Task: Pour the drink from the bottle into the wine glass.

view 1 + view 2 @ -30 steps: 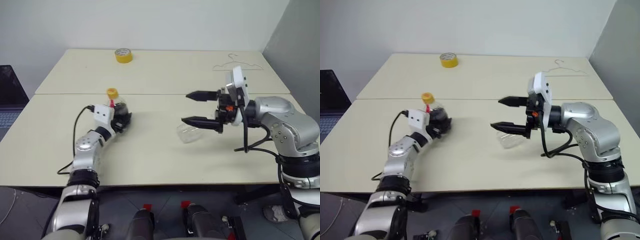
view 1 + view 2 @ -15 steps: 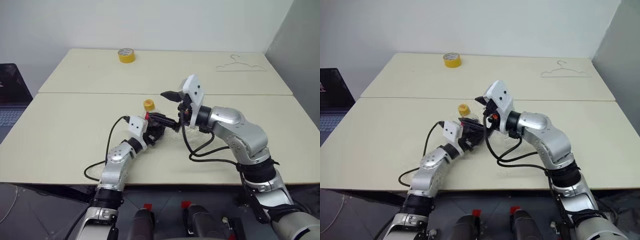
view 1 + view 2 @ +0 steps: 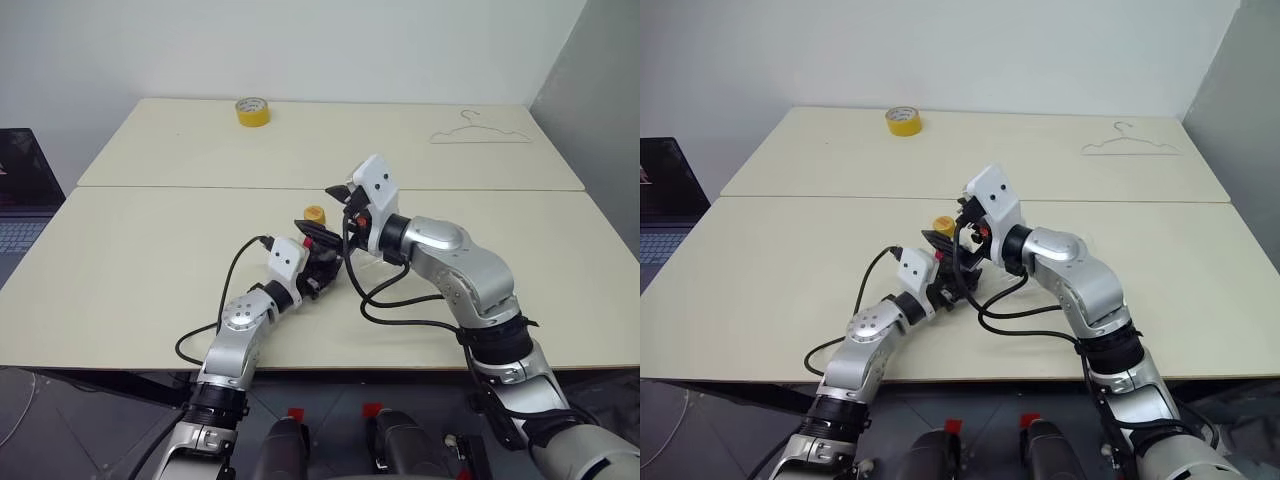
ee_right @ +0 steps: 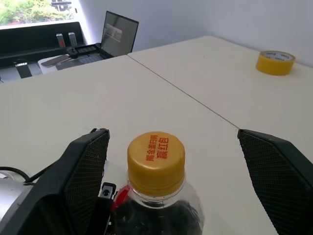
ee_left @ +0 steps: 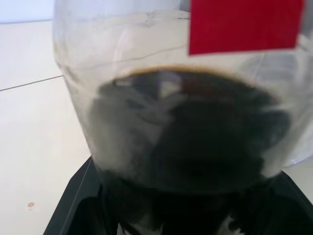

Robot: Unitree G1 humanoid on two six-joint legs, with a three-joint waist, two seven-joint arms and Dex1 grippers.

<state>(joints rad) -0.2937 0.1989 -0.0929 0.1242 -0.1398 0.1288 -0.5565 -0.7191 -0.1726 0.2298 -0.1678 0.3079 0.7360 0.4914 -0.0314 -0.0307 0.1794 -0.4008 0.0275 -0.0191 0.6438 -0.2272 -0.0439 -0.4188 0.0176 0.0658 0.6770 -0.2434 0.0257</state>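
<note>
My left gripper point(image 3: 318, 270) is shut on the body of the bottle point(image 3: 316, 250) and holds it upright near the middle of the table. The bottle is clear, with a yellow cap point(image 4: 156, 161) and a red label point(image 5: 244, 24). The dark drink point(image 5: 195, 132) fills its lower part. My right gripper point(image 3: 326, 212) is open, one black finger point(image 4: 83, 181) on each side of the cap and apart from it. The wine glass is hidden.
A yellow tape roll point(image 3: 252, 110) lies at the table's far edge, and a wire hanger point(image 3: 480, 128) at the far right. A laptop point(image 4: 120, 34) stands on a desk off to the left. The cream table point(image 3: 130, 250) has a seam across its middle.
My left arm has carried the bottle rightward to the table's middle. My right gripper has swung left, still open, and now straddles the cap.
</note>
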